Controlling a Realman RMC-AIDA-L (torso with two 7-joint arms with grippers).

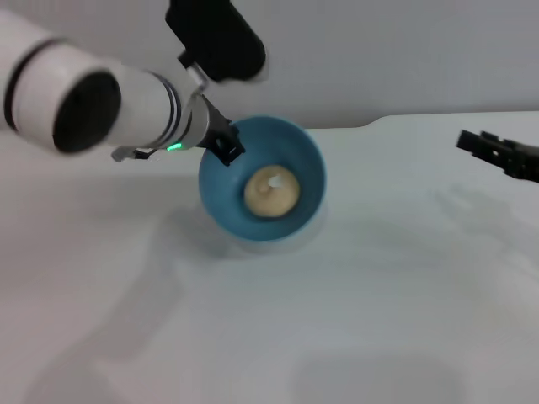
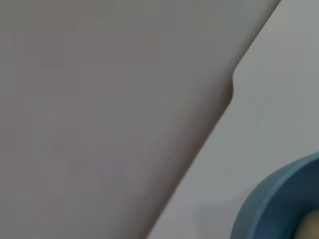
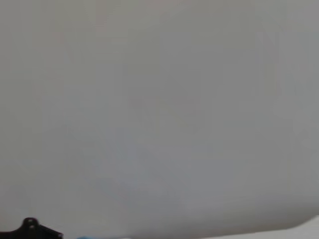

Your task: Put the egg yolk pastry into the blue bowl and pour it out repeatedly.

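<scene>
- The left pincer (image 1: 226, 150) grips the blue bowl (image 1: 307, 160) by its rim, its dark fingers (image 1: 221, 145) closed over the rim's edge on the side nearest the arm.
- The bowl hangs from the pincer above the white table (image 1: 379, 320), tilted so that its open mouth faces the head camera; a soft shadow lies on the table just beneath it.
- The egg yolk pastry (image 1: 271, 191) sits inside the bowl, against the lower part of the inner wall, away from the pincer and well apart from the gripped rim.
- In the left wrist view only a curved portion of the bowl's blue rim (image 2: 269, 199) shows at one corner, with a pale sliver of the pastry (image 2: 311, 226) inside it; the pincer's own fingers do not appear there.
- The right pincer (image 1: 487, 150) hangs over the table far off to the bowl's right, touching nothing; I cannot tell whether its fingers are wide or narrow.
- The right wrist view shows mostly a plain grey wall (image 3: 159, 99).
</scene>
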